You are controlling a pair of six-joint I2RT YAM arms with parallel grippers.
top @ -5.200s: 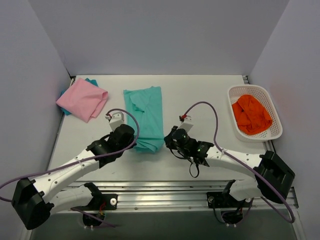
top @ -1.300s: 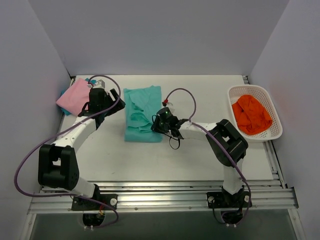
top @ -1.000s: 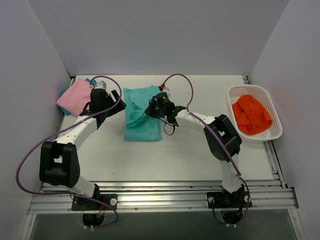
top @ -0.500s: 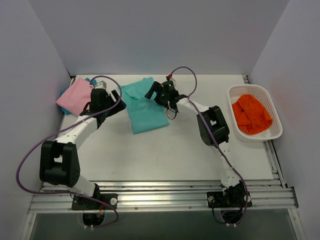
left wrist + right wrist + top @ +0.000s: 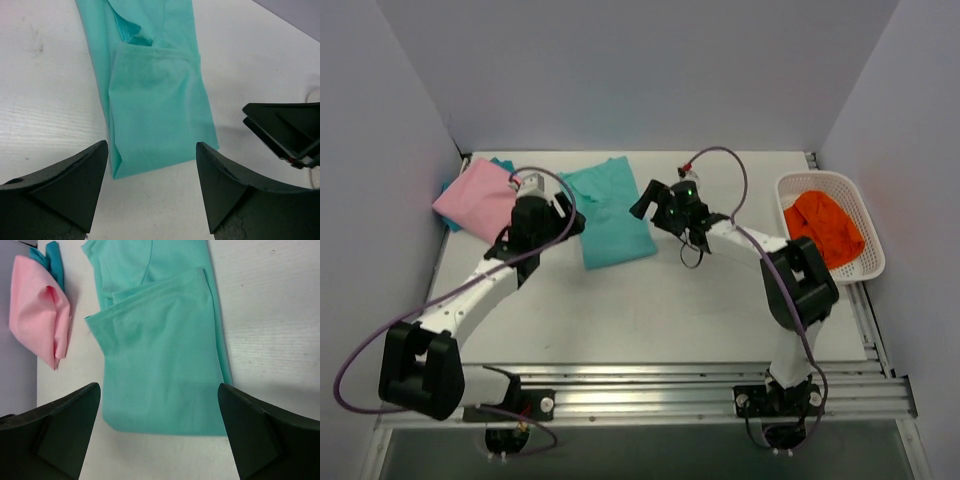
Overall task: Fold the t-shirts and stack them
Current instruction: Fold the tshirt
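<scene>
Between the fingertips of my left gripper (image 5: 151,147) nothing is held. The jaws stand wide, and through the gap I look down on the mint-teal t-shirt (image 5: 155,115), folded into a long strip on the white table (image 5: 45,115). Its near end lies just ahead of my fingertips. A folded-over layer covers the near half, and further ahead a small opening in the cloth shows a darker inside.

My right gripper (image 5: 158,390) is spread wide as well and grips nothing. The same shirt fills the space ahead of its fingers, with one folded layer lying on top and a thin strip of the lower layer showing along the right edge. Past my right gripper's left finger, well apart from the mint-teal shirt, the pink t-shirt (image 5: 35,315) lies folded at the table's edge. A darker teal cloth (image 5: 55,262) pokes out just beyond it.

Far behind my right gripper, back along its arm, the white lattice basket (image 5: 785,190) sits at the table's side with an orange cloth (image 5: 825,228) bunched inside.
</scene>
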